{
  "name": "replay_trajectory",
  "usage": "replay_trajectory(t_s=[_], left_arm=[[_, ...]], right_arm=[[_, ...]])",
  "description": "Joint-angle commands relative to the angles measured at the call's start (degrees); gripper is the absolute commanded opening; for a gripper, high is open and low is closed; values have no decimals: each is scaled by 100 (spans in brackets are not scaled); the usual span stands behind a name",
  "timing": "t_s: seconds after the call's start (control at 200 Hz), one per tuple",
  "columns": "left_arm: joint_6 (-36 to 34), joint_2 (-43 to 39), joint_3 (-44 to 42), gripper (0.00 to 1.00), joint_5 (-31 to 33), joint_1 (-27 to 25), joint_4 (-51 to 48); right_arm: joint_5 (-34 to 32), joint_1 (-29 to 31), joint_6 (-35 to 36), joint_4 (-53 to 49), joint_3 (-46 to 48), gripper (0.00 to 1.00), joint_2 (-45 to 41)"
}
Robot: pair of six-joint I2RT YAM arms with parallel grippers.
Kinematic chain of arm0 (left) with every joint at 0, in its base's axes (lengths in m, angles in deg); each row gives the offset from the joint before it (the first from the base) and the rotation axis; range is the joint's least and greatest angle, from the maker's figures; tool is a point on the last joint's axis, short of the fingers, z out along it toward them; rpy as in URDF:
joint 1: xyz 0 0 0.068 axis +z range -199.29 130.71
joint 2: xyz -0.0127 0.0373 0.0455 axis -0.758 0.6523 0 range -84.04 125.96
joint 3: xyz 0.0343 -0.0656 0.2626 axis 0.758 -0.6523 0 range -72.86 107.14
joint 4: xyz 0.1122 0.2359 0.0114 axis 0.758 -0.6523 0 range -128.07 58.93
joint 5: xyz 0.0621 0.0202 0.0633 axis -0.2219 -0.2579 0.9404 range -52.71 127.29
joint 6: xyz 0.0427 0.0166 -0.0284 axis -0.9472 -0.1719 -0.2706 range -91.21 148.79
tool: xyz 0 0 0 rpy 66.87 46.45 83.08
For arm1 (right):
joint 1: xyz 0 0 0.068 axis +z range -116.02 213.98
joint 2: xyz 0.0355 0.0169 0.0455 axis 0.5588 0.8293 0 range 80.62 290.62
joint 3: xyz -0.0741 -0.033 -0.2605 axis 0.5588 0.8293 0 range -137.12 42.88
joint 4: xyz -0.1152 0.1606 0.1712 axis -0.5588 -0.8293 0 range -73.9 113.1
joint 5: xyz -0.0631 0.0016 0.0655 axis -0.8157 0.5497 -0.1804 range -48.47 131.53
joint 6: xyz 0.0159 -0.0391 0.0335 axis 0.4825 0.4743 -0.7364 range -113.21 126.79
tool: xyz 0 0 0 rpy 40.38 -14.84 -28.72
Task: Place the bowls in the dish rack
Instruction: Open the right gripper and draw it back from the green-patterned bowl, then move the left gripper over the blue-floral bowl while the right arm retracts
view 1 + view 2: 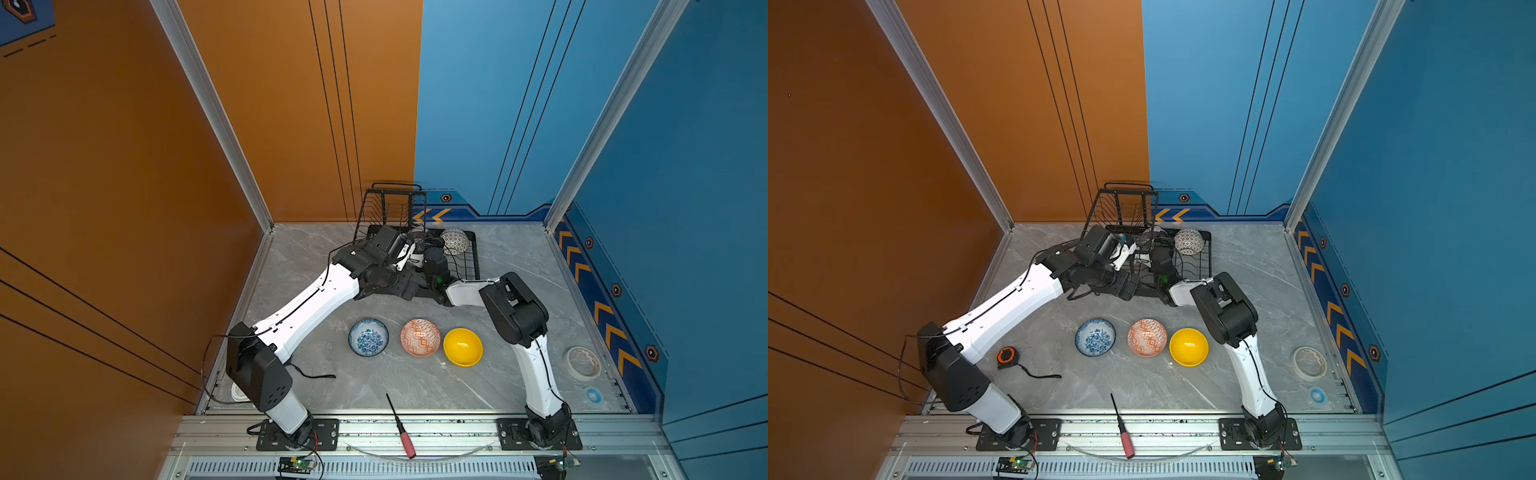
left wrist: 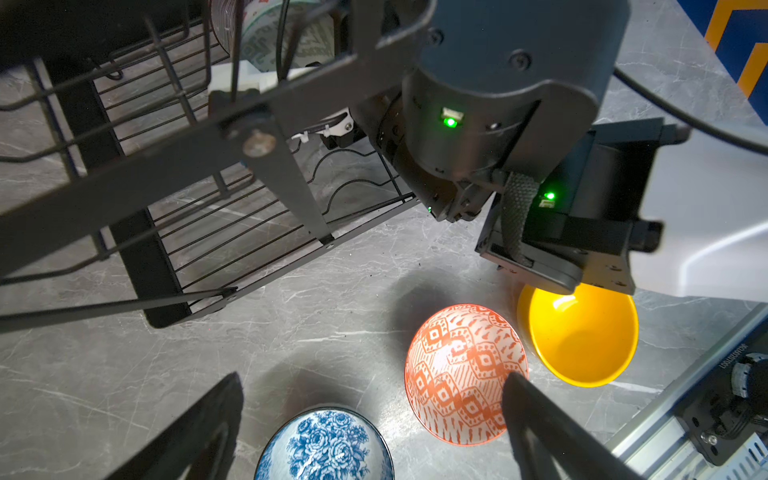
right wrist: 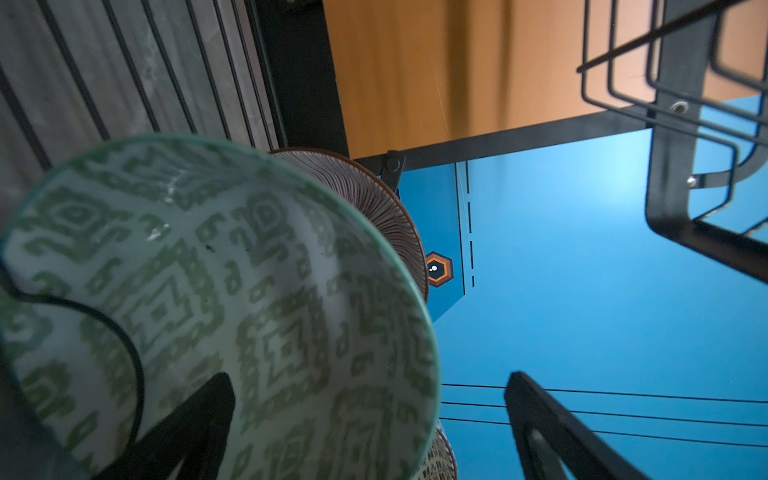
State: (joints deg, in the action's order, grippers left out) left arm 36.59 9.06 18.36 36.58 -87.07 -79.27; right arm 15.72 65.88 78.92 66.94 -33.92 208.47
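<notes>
Three bowls (image 1: pixel 454 241) are standing in the dish rack (image 1: pixel 390 208); right gripper (image 3: pixel 370 378), jaws apart at the green bowl (image 3: pixel 208 270), is best backing straight out, left gripper (image 2: pixel 374 376) waiting outside, jaws likewise apart.

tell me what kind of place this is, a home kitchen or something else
Probably a robot test cell, not a kitchen: left arm and right arm bolted to an aluminium rail, an orange wall and a blue wall boxing in the tabletop, a screwdriver and tape roll lying about.
</notes>
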Motion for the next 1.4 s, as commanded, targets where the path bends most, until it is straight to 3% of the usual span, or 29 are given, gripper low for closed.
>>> replay_trajectory(t_s=[0.0,0.586,0.926,1.167,1.397], left_arm=[[3,91,63,98,-109,24,-32],[21,31,48,98,-25,7,-24],[-28,-89,-16,98,79,33,-31],[-69,-267,-93,98,225,68,-29],[-33,-526,-257,98,402,97,-31]], right_arm=[[-61,-25,-55,-133,133,100,-374],[-626,-121,80,-577,662,100,-865],[-722,-171,-67,-653,1361,100,-1746],[-976,-182,-458,-1133,1995,100,-2563],[-1127,-112,-1363,-2531,2426,100,-3799]])
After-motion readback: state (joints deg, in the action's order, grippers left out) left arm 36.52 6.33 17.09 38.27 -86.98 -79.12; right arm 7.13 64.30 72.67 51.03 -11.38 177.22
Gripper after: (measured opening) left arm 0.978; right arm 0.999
